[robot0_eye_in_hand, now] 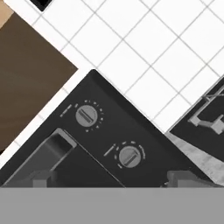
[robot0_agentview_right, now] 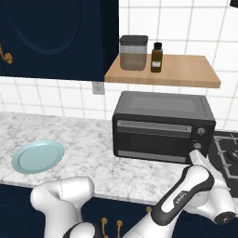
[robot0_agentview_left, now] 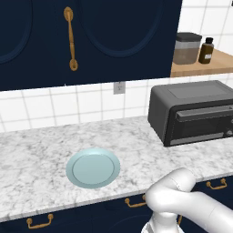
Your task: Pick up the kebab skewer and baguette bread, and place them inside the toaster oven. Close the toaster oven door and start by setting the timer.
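Before the toaster oven [robot0_eye_in_hand: 100, 144], fingers [robot0_eye_in_hand: 41, 178] wide, empty.

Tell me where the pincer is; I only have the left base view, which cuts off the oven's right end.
Observer: The pincer is at the front right end of the toaster oven, close to its two knobs.
Operator: Is it gripping a knob?
Observer: No. In the hand view it is wide open, and the lower knob sits ahead, between the two tips and apart from both.
Operator: What lies beyond the oven?
Observer: A black stove burner, right beside the oven.
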